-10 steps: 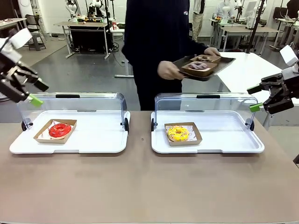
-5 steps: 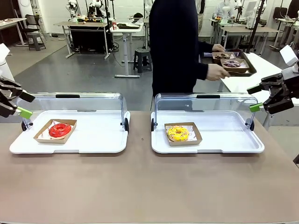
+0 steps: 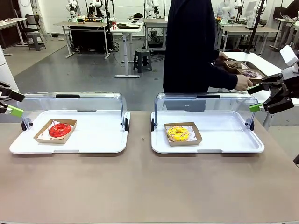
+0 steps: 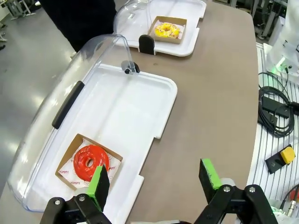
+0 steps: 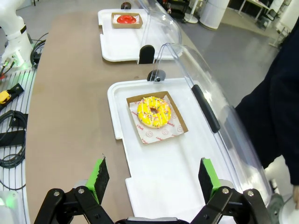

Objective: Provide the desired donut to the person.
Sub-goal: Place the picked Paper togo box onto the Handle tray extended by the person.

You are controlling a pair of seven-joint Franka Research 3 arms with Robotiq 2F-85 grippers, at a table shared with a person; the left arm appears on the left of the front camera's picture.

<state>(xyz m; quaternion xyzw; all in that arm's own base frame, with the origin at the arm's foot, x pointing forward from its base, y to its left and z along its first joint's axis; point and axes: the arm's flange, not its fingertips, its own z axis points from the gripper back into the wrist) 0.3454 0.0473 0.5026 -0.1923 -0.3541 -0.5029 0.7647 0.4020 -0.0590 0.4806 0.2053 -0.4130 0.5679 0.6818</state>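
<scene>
On the brown tabletop [image 3: 149, 186] two white trays are sitting side by side, each with its clear domed lid swung open toward the far side. Left tray [image 3: 93, 135] is carrying a red-glazed donut [image 3: 60, 130] in a small cardboard holder near its left end; right tray [image 3: 224, 135] is carrying a yellow sprinkled donut [image 3: 178, 133] in the same kind of holder, toward its left half. Left claw [image 3: 9, 105] is hanging at the far left edge of the front view, just off the left tray's outer corner — in its wrist view the green pads [image 4: 99, 182] are standing wide apart with nothing between them, red donut below and slightly left. Right claw [image 3: 266, 99] is hovering off the right tray's far right corner, fingers likewise spread apart and gripping nothing; its wrist view is looking down on the yellow donut, ahead of the pads [image 5: 99, 176]. The person [image 3: 194, 46] is standing behind the right tray, turned toward the white side table at far right, both hands [image 3: 244, 83] holding a dark tray [image 3: 245, 72] with what looks like more boxed donuts — details too small to tell.
</scene>
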